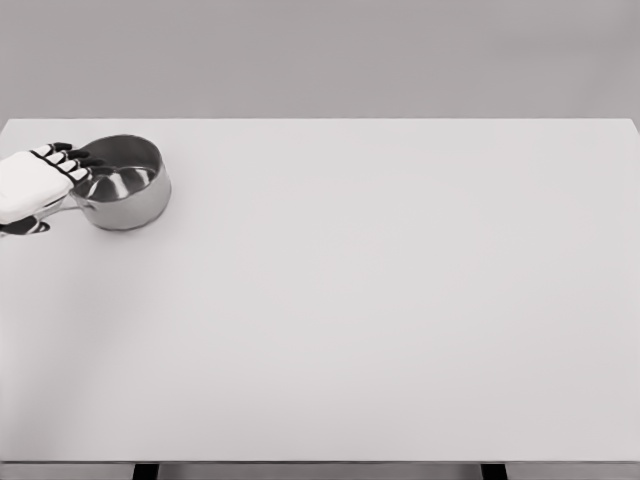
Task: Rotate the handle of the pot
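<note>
The left hand (35, 185) lay over the pot (125, 185) at nine o'clock, its grip on the handle unclear, the turn seemingly still ahead.

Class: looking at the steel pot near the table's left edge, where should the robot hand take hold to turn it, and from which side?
Grip the handle, coming from the left. The pot stands upright and its handle juts left, mostly hidden under the left robot hand. The round, smooth wall looks harder to grip.

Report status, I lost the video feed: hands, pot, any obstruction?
Left hand at pot, fingers over its left rim. Right hand out of view. Pot upright, far left of table. No obstruction seen.
</note>
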